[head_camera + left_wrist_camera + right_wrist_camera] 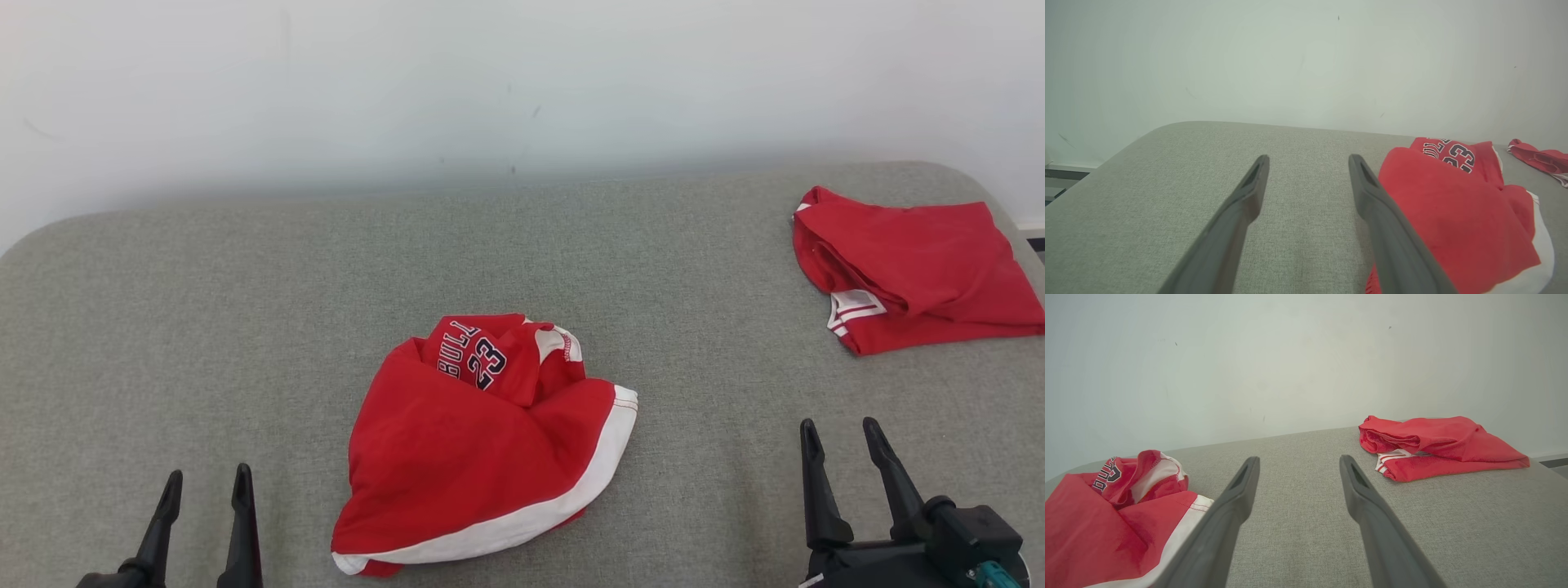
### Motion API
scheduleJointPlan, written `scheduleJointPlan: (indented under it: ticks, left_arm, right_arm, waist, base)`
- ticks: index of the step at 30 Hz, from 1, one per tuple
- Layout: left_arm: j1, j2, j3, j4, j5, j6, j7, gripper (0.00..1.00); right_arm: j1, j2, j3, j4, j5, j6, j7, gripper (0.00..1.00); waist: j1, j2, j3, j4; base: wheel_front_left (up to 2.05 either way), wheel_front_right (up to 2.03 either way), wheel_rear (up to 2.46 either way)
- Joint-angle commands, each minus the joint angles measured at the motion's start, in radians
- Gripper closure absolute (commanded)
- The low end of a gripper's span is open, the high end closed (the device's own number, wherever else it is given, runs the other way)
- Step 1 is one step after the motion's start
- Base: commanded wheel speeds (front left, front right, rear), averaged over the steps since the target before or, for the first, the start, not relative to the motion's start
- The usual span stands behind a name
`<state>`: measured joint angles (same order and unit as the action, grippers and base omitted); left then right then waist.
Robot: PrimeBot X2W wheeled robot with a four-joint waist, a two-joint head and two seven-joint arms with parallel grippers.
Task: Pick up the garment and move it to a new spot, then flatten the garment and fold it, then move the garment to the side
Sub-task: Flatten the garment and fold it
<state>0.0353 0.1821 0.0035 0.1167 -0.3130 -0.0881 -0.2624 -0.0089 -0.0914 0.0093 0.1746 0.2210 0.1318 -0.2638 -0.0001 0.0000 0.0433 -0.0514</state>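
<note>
The left fingers (239, 490) and right fingers (812, 457) stand wide and empty, with the crumpled garment (473, 457) between them on the grey padded surface (245, 286). Pinching only one loose layer could let it slip free mid-lift and bunch worse.

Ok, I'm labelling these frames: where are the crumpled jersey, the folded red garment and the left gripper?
crumpled jersey (457, 457), head view, middle of its red cloth.
folded red garment (922, 253), head view, its top layer.
left gripper (208, 474), head view, midway between its open fingers.
</note>
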Motion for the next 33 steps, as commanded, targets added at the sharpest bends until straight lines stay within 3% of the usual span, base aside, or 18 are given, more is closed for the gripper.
scheduleJointPlan:
  ticks: [1,33]
  left_arm:
    - [0.007,-0.003,0.001,0.007,0.002,-0.004,-0.003,0.0]
    - [0.012,-0.024,0.008,0.061,0.017,-0.019,-0.003,0.0]
  right_arm:
    - [0.011,-0.006,0.005,0.0,0.001,-0.003,-0.001,0.0]
    - [0.023,-0.015,0.031,0.022,0.01,-0.003,-0.001,0.0]
  waist:
    - [0.0001,0.0,-0.004,0.001]
    - [0.0001,0.0,-0.026,0.023]
  base:
    - [0.0,0.0,0.0]
    - [0.0,0.0,0.0]
